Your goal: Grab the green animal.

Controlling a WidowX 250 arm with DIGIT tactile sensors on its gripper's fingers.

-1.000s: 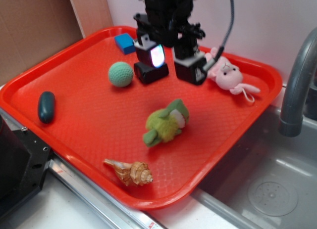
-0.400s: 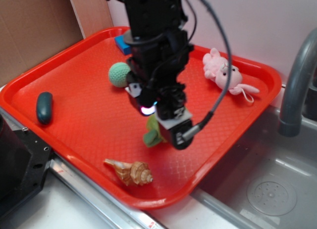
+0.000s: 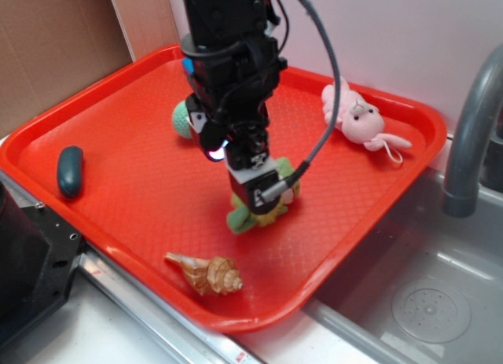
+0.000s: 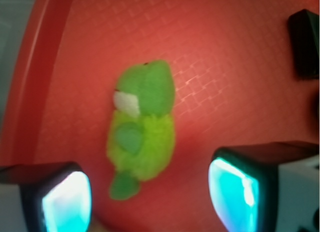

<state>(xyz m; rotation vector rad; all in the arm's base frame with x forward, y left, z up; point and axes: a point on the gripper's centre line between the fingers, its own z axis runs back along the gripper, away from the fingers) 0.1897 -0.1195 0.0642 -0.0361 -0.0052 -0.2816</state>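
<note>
- Jaws spread wide; black gripper (image 4: 150, 192) poised directly over the fuzzy lime-green plush frog (image 4: 141, 132), fingers either side, not touching it.
- Red plastic tray (image 3: 118, 89) holds everything.
- Frog lies mid-tray, partly hidden behind the gripper in the exterior view.
- Pink plush bunny (image 3: 357, 116) sits near the far rim.
- Mint knitted ball (image 3: 182, 116) is behind the arm.
- Tan spiral seashell (image 3: 206, 273) rests near the front rim.

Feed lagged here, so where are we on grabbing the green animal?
Done: the gripper is positioned above the green animal, which lies on the red tray. In hand: the wrist view shows the fingers open with the toy between them, not touching it. Left: lower, close on the toy and lift.
</note>
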